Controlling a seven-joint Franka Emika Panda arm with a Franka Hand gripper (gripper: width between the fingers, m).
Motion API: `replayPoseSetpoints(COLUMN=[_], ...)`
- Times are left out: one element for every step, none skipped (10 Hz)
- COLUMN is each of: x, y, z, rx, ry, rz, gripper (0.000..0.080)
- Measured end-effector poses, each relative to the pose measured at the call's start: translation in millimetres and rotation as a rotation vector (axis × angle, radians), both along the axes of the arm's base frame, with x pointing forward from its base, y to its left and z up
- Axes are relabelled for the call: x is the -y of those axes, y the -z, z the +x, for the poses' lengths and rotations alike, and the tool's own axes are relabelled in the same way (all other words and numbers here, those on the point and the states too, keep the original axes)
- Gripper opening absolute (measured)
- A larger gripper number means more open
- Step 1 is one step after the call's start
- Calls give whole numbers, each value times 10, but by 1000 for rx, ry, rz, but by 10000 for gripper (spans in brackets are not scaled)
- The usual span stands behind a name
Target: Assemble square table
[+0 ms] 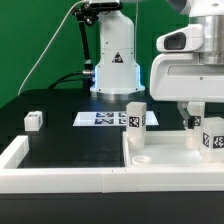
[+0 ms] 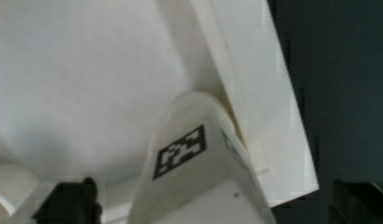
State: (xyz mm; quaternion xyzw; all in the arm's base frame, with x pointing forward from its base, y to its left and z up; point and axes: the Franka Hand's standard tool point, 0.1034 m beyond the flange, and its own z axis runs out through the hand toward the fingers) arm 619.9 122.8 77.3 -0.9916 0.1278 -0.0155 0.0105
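Note:
The square table's white top (image 1: pixel 172 160) lies at the exterior view's right front, rim up. One tagged white leg (image 1: pixel 135 117) stands at its far corner. Another tagged leg (image 1: pixel 211 136) stands at the exterior view's right edge, right under my gripper (image 1: pixel 196 114). In the wrist view that leg (image 2: pixel 191 150) rises from the top (image 2: pixel 99 80) beside the rim (image 2: pixel 259 70), between my dark fingertips (image 2: pixel 72 200). My gripper (image 2: pixel 214 208) is open, with a gap on each side of the leg. A third small leg (image 1: pixel 33 120) lies loose on the black table at the exterior view's left.
The marker board (image 1: pixel 103 118) lies flat behind the top, in front of the arm's base (image 1: pixel 115 75). A long white border wall (image 1: pixel 60 178) runs along the front edge and up the exterior view's left side. A round boss (image 1: pixel 141 157) sticks up on the top.

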Motion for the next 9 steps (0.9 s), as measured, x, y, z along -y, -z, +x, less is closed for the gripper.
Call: replayPoseSetpoints(x=[-1,0,16,23,24,25,26,27,26], y=[0,-1,1,1,3,3,2,2,2], z=[-4,-3,3,5,4,4,5,5,5], rx=[-1,2,9,9,9,9,9,9,9], ry=[-74,-148,-234,-287,-287,-287,-287,-286,-254], rz=[-10,-17,-22,-25,-25,-25,-25,-25,-23], gripper=[648,648,648,527,352,352,291,291,291])
